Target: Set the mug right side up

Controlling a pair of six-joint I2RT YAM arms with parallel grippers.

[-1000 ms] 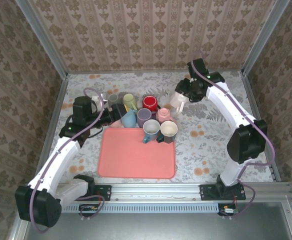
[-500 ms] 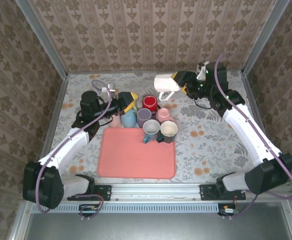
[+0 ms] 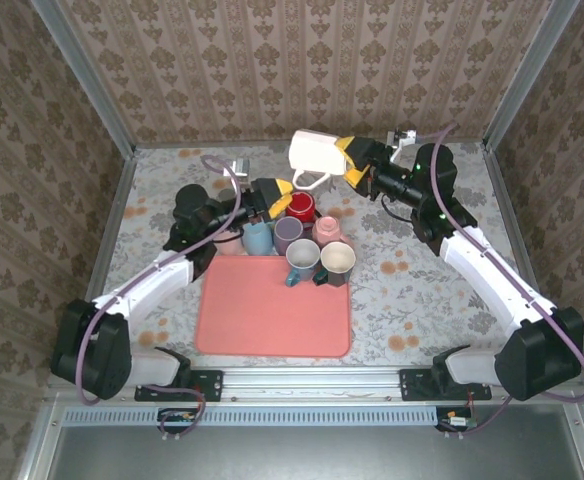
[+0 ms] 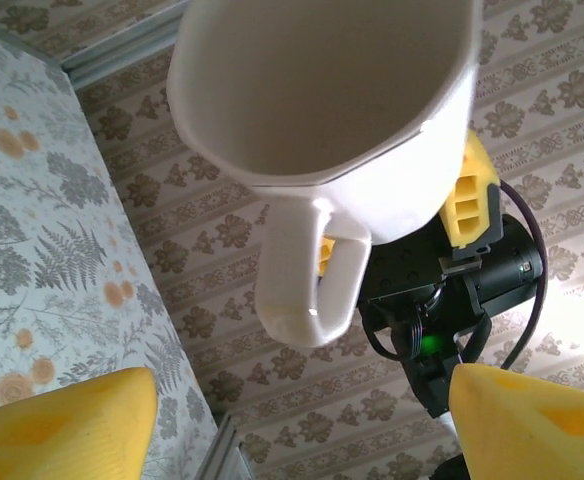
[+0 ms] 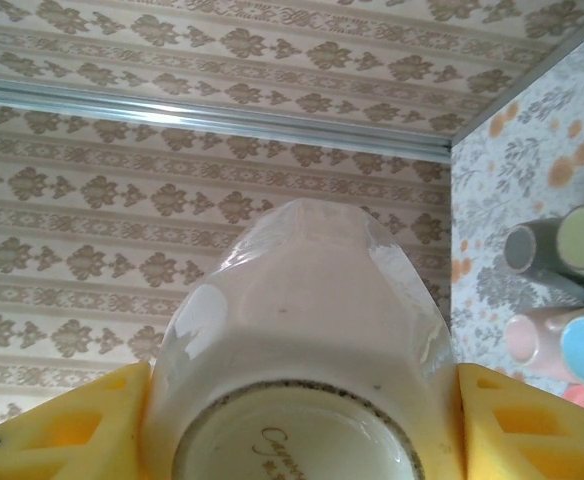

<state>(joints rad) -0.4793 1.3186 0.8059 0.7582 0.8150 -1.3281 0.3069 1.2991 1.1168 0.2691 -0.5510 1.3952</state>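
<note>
The right gripper [image 3: 350, 160], gripping the white mug [image 3: 314, 152] by its base, is swinging it leftward above the far edge of the table [image 3: 412, 270], mouth now sideways, half-righted. The left gripper [image 3: 272, 192], open and empty, is rising toward it.

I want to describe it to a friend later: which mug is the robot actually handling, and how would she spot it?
Find the pink tray on the flowered table, then the cluster of coloured mugs at its far edge. Above and behind them, the right arm's yellow fingers hold a white mug. Unlike the others, it is in the air, tipped sideways.
</note>
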